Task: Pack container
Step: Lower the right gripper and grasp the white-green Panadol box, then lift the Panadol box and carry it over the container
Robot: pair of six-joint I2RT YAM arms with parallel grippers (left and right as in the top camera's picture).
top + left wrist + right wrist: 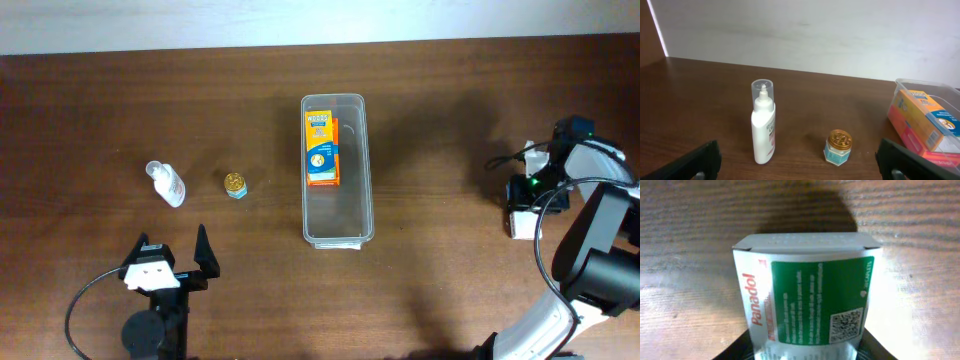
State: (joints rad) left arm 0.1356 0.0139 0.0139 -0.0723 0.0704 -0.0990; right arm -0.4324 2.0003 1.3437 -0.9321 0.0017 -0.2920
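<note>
The container point(304, 170) is a long clear plastic bin in the middle of the table, with an orange box point(322, 150) lying in its far half. In the left wrist view the container point(920, 83) and the orange box point(927, 120) show at the right. A white bottle point(166, 183) point(763, 125) and a small gold-lidded jar point(236, 185) point(838, 147) stand left of the container. My left gripper point(172, 255) point(800, 162) is open in front of them, holding nothing. My right gripper point(520, 205) point(805, 350) is shut on a white and green Panadol box point(810, 295) point(520, 222) at the table's right side.
The brown wooden table point(450, 120) ends at a pale wall behind. My right arm point(590, 250) curls over the table's right edge. The left arm's base point(150, 325) sits at the front left.
</note>
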